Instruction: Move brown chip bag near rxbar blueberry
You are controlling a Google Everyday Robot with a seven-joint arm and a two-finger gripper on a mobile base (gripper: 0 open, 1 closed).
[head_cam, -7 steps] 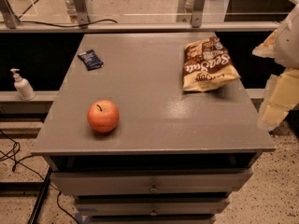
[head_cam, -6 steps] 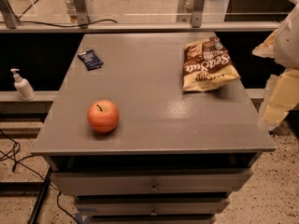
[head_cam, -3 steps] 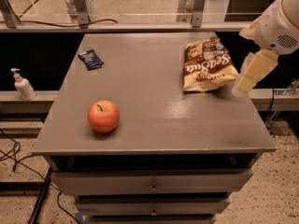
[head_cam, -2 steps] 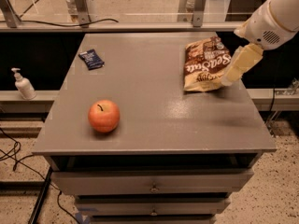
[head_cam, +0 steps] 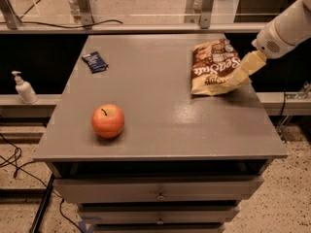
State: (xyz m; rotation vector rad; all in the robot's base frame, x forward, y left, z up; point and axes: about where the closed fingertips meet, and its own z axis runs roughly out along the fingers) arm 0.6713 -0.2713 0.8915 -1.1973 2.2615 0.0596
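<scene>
Camera view: pincer [head_cam: 241, 73] overlaps brown chip bag [head_cam: 213, 66].

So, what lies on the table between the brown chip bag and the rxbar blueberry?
Nothing: the camera view shows bare table between brown chip bag and rxbar blueberry. The apple sits nearer the front; the gripper is at the bag's right edge.
</scene>
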